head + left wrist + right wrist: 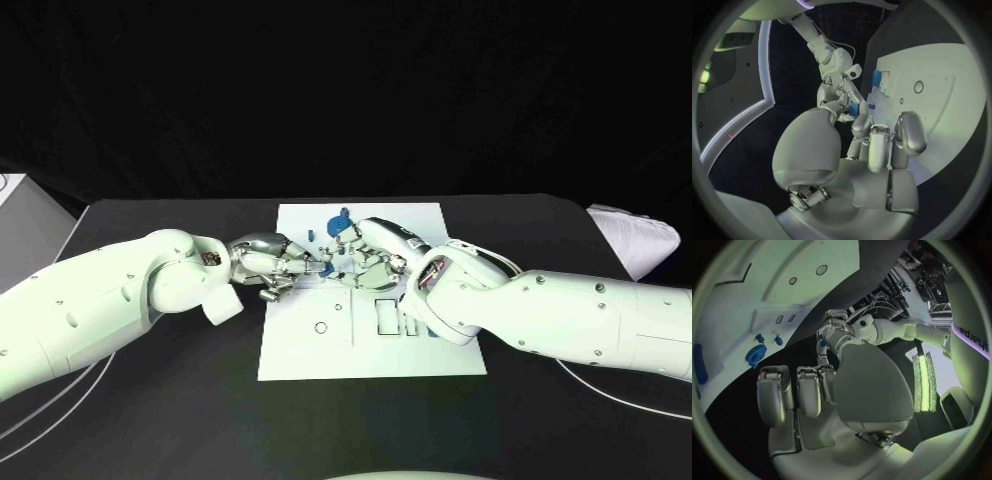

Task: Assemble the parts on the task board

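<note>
I have both silver hands meeting over the flat white task board (310, 350), my right hand (378, 257) pinching the small blue part (854, 109) and my left hand not yet closed on it, and next I think I must pass it carefully across

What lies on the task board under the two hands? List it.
On the task board, blue parts lie at the far edge beyond the left hand and right hand; cut-out slots show nearer. The board directly beneath both hands is covered.
</note>
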Robot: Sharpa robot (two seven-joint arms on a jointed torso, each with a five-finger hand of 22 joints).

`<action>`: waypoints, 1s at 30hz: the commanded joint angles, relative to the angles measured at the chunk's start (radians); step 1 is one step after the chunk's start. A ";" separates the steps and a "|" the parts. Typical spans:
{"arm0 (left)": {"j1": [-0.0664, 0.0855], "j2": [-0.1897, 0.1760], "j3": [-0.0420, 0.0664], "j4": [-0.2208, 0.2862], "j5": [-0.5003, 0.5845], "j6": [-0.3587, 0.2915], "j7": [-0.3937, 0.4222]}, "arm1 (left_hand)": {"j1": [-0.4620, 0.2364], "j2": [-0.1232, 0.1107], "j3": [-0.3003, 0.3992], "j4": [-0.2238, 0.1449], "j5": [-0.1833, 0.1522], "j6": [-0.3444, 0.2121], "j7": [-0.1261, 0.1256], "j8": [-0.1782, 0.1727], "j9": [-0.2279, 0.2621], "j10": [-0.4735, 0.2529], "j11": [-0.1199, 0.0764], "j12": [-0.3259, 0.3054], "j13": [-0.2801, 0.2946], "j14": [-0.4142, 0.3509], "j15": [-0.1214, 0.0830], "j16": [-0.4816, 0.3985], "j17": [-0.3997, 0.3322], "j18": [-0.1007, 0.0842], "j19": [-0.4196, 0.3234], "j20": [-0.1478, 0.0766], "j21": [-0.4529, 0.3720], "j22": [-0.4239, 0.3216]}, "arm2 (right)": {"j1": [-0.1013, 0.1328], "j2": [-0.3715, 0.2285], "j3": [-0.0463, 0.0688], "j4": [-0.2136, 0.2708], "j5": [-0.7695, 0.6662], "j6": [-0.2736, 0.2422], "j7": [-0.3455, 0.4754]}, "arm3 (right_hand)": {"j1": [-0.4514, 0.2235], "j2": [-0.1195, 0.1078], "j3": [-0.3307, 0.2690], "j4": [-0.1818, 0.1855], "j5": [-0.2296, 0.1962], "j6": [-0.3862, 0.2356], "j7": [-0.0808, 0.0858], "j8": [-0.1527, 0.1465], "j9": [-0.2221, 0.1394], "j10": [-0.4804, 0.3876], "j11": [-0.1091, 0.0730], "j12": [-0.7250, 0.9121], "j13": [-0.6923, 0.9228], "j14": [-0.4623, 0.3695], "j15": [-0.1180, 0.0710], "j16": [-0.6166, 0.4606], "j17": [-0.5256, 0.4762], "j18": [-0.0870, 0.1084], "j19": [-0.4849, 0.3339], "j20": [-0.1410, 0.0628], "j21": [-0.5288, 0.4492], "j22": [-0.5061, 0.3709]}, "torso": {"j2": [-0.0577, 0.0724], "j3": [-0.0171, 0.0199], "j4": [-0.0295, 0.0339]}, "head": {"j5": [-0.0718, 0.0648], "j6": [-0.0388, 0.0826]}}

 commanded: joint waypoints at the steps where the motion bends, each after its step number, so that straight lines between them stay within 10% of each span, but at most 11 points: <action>1: 0.001 0.003 0.000 0.002 -0.008 0.006 0.006 | 0.010 -0.001 -0.006 0.000 -0.003 0.003 -0.001 0.004 -0.002 0.006 0.000 0.007 0.001 0.074 -0.007 0.004 0.195 0.011 0.004 -0.002 0.003 0.000 | -0.001 0.002 0.000 0.000 -0.007 0.002 -0.010 | -0.010 -0.002 -0.003 0.002 0.004 0.006 0.002 0.003 0.001 -0.001 -0.005 0.001 0.153 0.084 -0.002 -0.003 0.169 -0.009 0.093 -0.003 0.000 0.226 | 0.000 -0.0004 0.0001 | 0.000 0.000; 21: 0.001 0.003 0.001 0.000 0.007 -0.001 0.035 | 0.135 0.087 0.069 -0.041 0.011 0.008 -0.021 0.055 0.010 0.011 -0.017 0.006 -0.001 0.076 -0.022 0.005 0.197 0.010 0.007 -0.014 0.004 0.006 | -0.001 0.002 0.000 0.003 -0.010 0.013 -0.015 | -0.013 -0.003 -0.003 0.003 0.005 0.007 0.002 0.005 0.001 -0.002 -0.004 0.001 0.152 0.083 -0.001 -0.003 0.169 -0.009 0.093 -0.002 -0.001 0.226 | 0.000 0.0006 -0.0003 | 0.002 0.001; 30: 0.001 0.004 0.000 -0.002 0.014 -0.007 0.036 | 0.152 0.090 0.105 -0.062 0.011 -0.002 -0.019 0.071 0.019 0.014 -0.016 0.006 -0.002 0.077 -0.022 0.007 0.201 0.009 0.010 -0.014 0.007 0.012 | -0.001 0.005 0.000 0.002 -0.011 0.015 -0.018 | -0.013 -0.003 -0.003 0.003 0.005 0.007 0.002 0.005 0.001 -0.002 -0.004 0.001 0.152 0.083 -0.001 -0.003 0.169 -0.009 0.093 -0.002 -0.001 0.226 | 0.000 0.0003 0.0001 | 0.002 0.001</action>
